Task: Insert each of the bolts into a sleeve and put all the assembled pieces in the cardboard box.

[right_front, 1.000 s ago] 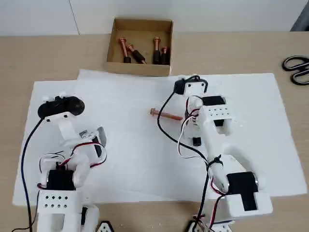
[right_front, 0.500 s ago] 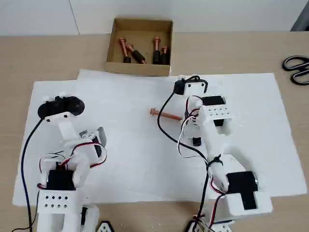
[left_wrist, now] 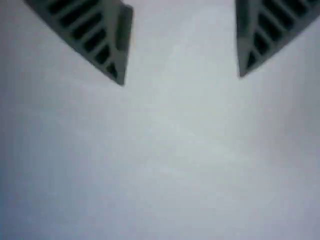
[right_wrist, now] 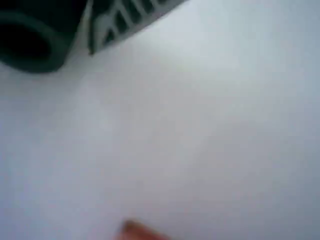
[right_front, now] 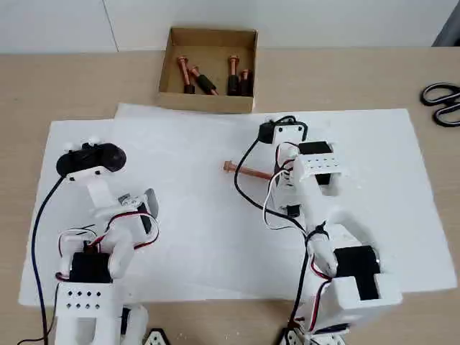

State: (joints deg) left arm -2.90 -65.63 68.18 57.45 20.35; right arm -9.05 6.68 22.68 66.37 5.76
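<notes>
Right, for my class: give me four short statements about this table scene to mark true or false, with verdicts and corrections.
1. The cardboard box holds four assembled pieces. True.
2. The loose bolt lies on the bare wooden table. False: it lies on the white sheet.
3. The left gripper is shut on a sleeve. False: it is open above the white sheet, with nothing between its fingers.
4. The scissors lie on the table, off the white sheet. True.
</notes>
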